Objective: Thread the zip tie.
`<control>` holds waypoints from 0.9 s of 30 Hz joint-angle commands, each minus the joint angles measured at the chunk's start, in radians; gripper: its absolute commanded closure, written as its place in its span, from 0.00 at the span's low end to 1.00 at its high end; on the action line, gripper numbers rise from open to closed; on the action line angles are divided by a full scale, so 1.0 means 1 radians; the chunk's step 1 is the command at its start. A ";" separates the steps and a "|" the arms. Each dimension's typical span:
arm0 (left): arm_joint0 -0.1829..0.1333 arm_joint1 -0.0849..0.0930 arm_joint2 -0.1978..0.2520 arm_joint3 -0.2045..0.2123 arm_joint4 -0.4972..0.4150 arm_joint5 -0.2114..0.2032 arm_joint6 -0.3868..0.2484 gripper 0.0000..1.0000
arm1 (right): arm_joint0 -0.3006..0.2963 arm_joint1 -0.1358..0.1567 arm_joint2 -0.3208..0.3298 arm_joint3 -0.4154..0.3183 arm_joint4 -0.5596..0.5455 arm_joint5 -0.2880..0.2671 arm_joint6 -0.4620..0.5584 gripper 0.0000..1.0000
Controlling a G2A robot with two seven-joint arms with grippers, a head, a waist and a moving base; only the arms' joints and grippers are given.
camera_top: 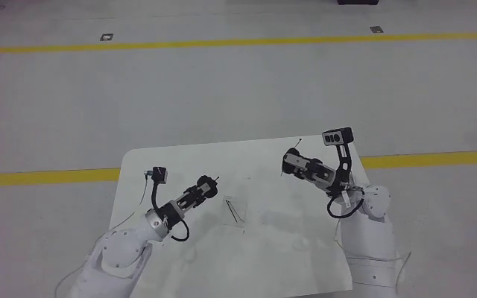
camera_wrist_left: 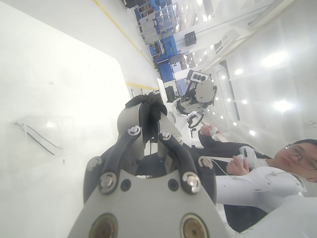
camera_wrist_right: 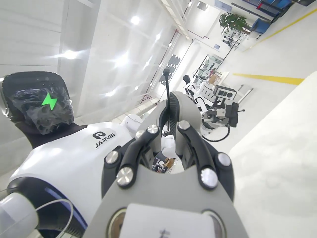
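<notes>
zip tie (camera_wrist_right: 167,84), thin black strip (square head outermost), tight in right pincer (camera_wrist_right: 171,101); left pincer (camera_wrist_left: 148,104) closed

The zip tie (camera_wrist_right: 167,82) is black. The desk (camera_top: 283,253) is white. The left tool (camera_wrist_left: 148,107) and right tool (camera_wrist_right: 169,102) are grey and black. The floor (camera_top: 223,89) has yellow lines.

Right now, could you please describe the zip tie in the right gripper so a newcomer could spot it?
Find the white table, then the right gripper above it, near its far right corner. A thin black zip tie juts from its shut jaws, its square head at the free end. Unlike the ties in the clear bag mid-table, it is held in the air.
</notes>
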 commanded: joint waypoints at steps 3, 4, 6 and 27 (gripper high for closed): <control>-0.008 0.004 0.002 -0.006 -0.030 0.051 -0.048 1.00 | -0.002 -0.012 0.002 -0.018 -0.029 0.000 0.000 1.00; -0.009 0.005 0.002 -0.007 -0.037 0.059 -0.053 1.00 | -0.002 -0.012 0.002 -0.018 -0.029 0.000 0.000 1.00; -0.013 0.006 0.003 -0.013 -0.035 0.066 -0.059 1.00 | -0.002 -0.012 0.002 -0.018 -0.029 0.000 0.000 1.00; -0.054 0.016 0.010 0.047 -0.414 0.269 -0.325 1.00 | 0.035 0.021 -0.043 -0.051 -0.142 0.000 0.000 1.00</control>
